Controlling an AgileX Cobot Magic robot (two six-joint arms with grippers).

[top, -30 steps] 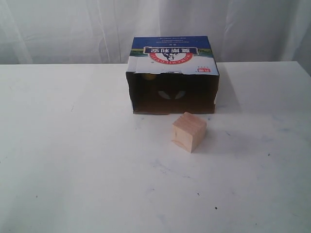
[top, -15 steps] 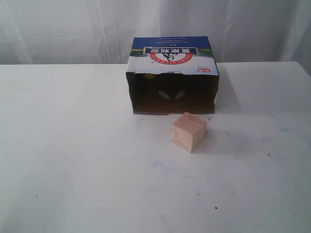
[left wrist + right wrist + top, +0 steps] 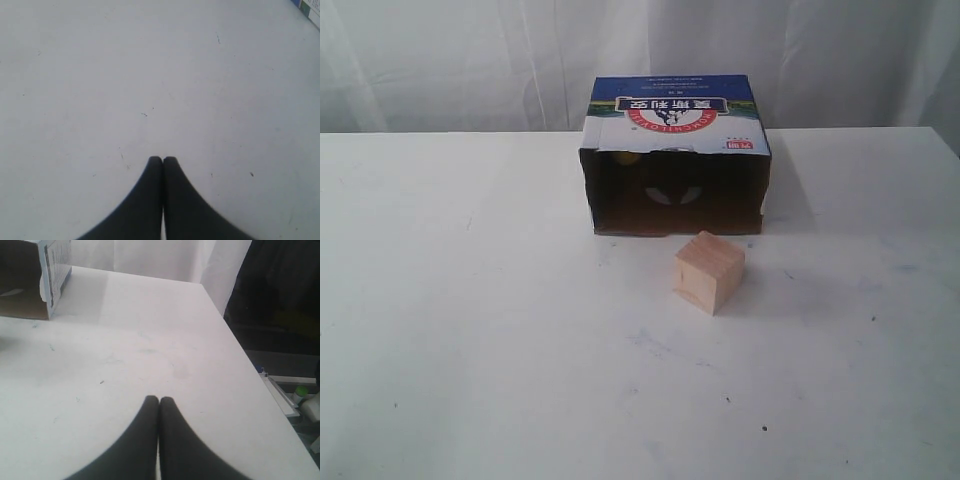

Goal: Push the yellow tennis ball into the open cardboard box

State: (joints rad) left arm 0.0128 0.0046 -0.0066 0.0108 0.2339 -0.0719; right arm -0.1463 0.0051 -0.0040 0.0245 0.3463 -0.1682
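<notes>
shows, toward 12 o'clock on the white bench (image 3: 470, 350), a large brown cardboard box (image 3: 675, 120) with a blue, white and red printed top and upside-down lettering. lies with its dark open mouth facing 6 o'clock, and lets two pale oval handle holes show through the back wall. holds the small fuzzy yellow tennis ball (image 3: 625, 157) inside, at 10 o'clock of the opening, tucked under the top edge in the far corner. gives only a sliver of yellow there, with no logo to be made out. has a pale wooden cube (image 3: 709, 271) just outside at 5 o'clock of the mouth, near the front edge but apart from it, turned corner-on and resting flat on the bench. backs onto a white curtain (image 3: 470, 60) at 12 o'clock.

from the left wrist, finds the left pincer (image 3: 162, 161) with its two black fingertips pressed together and nothing between them, over bare bench with a few dark specks. catches only a corner of the cardboard box, well apart from the tips.

from the right wrist, finds the right pincer (image 3: 159, 401) likewise pressed tip to tip, pinching nothing, over the bench near its edge. catches the box's printed side wall and part of its dark mouth, well apart. neither pincer touches the bench.
</notes>
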